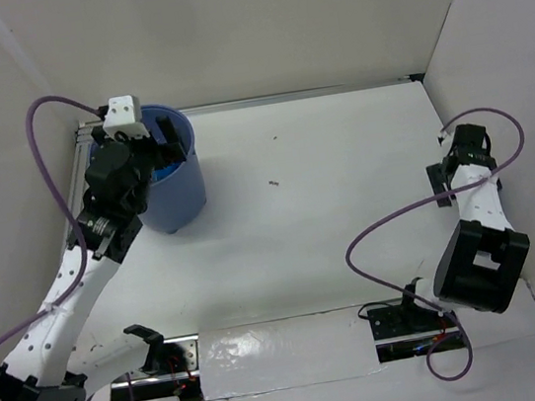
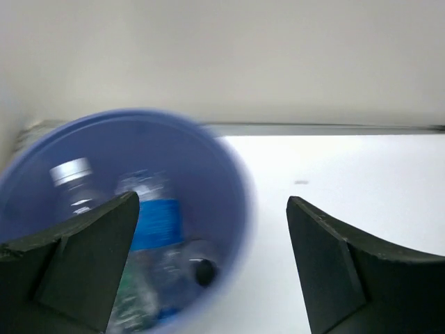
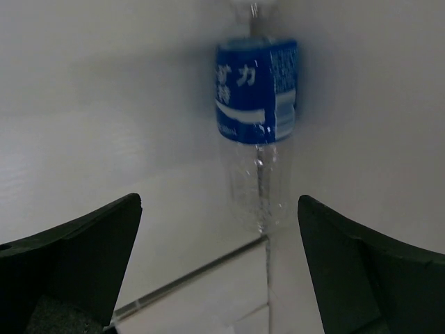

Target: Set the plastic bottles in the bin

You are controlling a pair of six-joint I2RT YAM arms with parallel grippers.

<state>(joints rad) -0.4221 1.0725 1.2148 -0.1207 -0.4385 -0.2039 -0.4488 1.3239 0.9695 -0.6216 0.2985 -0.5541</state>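
and here's the desk (image 1: pixel 328 202), plain white and matte, boxed in by a white back wall (image 1: pixel 272 20) and a white right wall (image 1: pixel 509 37), with a thin metal strip (image 1: pixel 302 93) along the far edge. one small dark speck (image 1: pixel 273 183) sits out in the middle. a glossy sheet (image 1: pixel 279 353) lies between the two arm bases at the near edge. purple cables (image 1: pixel 45 107) loop off both arms.

over in the far left corner stands the blue bin (image 1: pixel 179 198), upright, close to the back strip. the left hand (image 2: pixel 212 202) hangs above its rim, fingers (image 2: pixel 97 250) spread wide, nothing between them. the left wrist view looks down into the bin: a clear bottle with a blue label (image 2: pixel 154 223) lies inside, a white-capped bottle (image 2: pixel 71 170) beside it, a dark cap (image 2: pixel 204 271) lower down, and a hint of green (image 2: pixel 128 306) at the bottom. that view is blurred, so the count of bottles is unclear.

across the desk, the right arm is pressed close to the right wall. the right hand (image 3: pixel 219 202) is spread too, holding nothing. ahead of it, in the line of the gap, is a clear bottle with a blue label and white lettering (image 3: pixel 256 132), right by the seam where white surfaces meet, apart from both fingers.
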